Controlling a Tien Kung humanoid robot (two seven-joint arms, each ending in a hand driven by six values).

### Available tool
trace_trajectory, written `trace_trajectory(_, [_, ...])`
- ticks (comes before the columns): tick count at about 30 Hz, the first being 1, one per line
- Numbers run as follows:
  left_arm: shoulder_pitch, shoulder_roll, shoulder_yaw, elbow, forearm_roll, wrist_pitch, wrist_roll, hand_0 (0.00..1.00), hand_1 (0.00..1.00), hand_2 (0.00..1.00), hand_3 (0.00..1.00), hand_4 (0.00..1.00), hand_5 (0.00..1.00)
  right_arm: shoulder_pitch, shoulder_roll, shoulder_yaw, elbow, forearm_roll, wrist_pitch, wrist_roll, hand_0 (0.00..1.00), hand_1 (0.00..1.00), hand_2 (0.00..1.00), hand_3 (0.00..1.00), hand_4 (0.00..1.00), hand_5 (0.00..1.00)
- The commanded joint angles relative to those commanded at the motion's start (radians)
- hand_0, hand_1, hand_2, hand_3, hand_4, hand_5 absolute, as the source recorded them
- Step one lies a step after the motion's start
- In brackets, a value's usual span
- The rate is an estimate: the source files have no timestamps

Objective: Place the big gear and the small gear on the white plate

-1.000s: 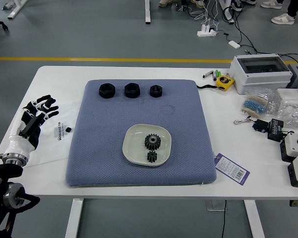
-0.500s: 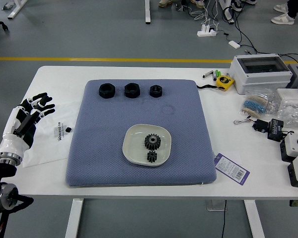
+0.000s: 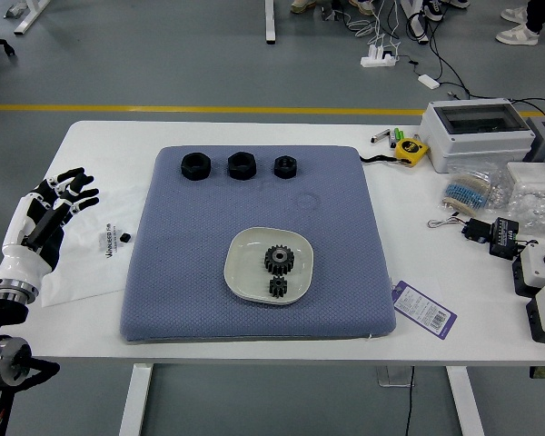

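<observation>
Leftward, away from the mat, my left hand [image 3: 53, 215] has shifted a little since the first frame; its black fingers are spread loosely apart above the white table [image 3: 418, 213]. Beside it lies a blue-grey, finely textured mat [image 3: 200, 259], roughly square with rounded corners. On the mat's nearer half sits a glossy white plate [image 3: 247, 265], a rounded square with a raised rim. Both gears rest on it: the big black toothed gear [image 3: 279, 260] with a round centre, and the small black toothed gear [image 3: 278, 287] just beside it, nearer me. Three thick, dark round pieces [image 3: 242, 165] line the mat's far side. To the right are a yellow tape measure [image 3: 411, 151] and crinkled clear plastic bags [image 3: 536, 211]. Beyond the table, a yellow stripe [image 3: 209, 109] crosses the smooth grey floor [image 3: 182, 54].
</observation>
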State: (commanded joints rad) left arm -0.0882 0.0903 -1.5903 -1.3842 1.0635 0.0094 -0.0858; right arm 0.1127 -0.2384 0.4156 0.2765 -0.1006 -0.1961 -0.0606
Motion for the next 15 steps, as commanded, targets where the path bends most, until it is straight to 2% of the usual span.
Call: trace_trajectory(15, [-0.002, -0.008, -0.008, -0.002, -0.001, -0.001, 0.003, 0.644, 0.611, 0.652, 0.655, 0.959, 0.498, 0.007, -0.002, -0.006, 0.000, 0.011, 0.000, 0.003, 0.652, 0.653, 0.745, 0.614, 0.866, 0.712])
